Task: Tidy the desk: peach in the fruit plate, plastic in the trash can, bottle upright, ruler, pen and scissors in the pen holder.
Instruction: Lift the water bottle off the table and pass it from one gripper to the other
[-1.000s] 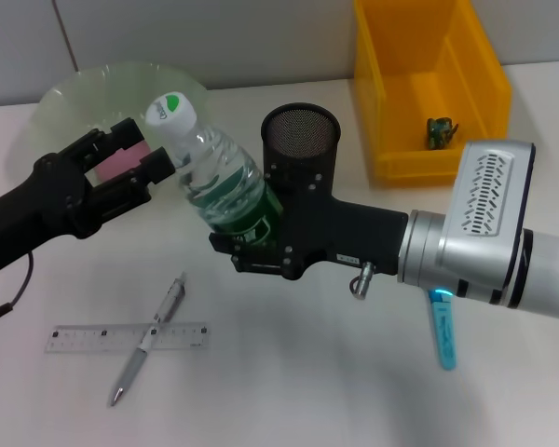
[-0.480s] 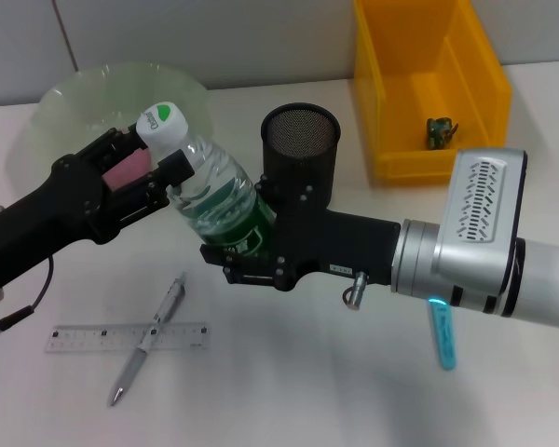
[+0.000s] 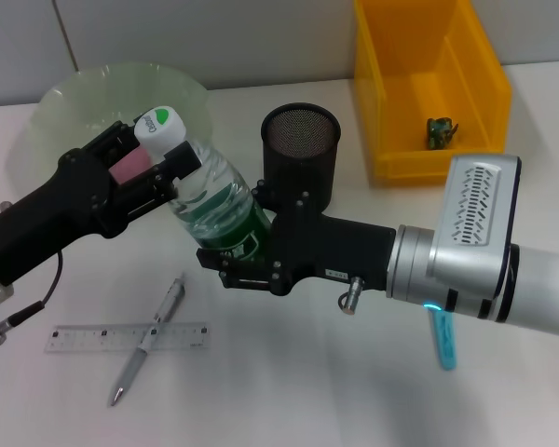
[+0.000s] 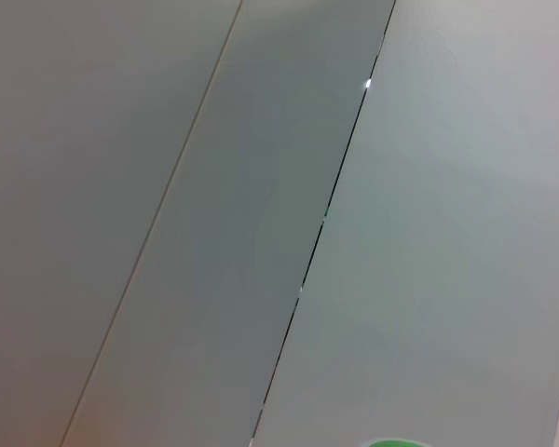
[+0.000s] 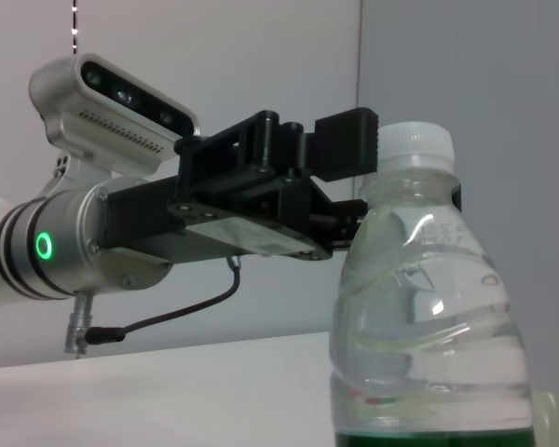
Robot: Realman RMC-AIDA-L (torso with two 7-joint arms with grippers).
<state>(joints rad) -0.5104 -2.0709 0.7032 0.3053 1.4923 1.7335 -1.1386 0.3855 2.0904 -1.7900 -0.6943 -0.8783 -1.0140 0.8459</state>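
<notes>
While the right tool [image 3: 225,264] is clamped around the lower, green-labelled body of the bottle [image 3: 210,200], the bottle stands nearly upright, leaning slightly toward the left tool [image 3: 168,168]. That left tool sits at the bottle's neck, its black fingers [image 5: 340,149] just below the white cap [image 3: 160,126] on either side; whether they actually press the neck cannot be told, though they stand close in on it. Behind the left tool lies the pale green fruit plate [image 3: 70,102], and a pink object [image 3: 130,168] shows between the tool's parts. Directly behind the right tool stands the black mesh pen holder [image 3: 301,149], touching or just beside its housing. Further back on that arm's side sits the yellow bin [image 3: 429,84] with a small dark green item [image 3: 440,130] inside. Below both tools on the tabletop [image 3: 289,391], the pen [image 3: 149,340] lies crossed over the clear ruler [image 3: 84,337]. Under the right forearm a blue object [image 3: 443,340] pokes out.
</notes>
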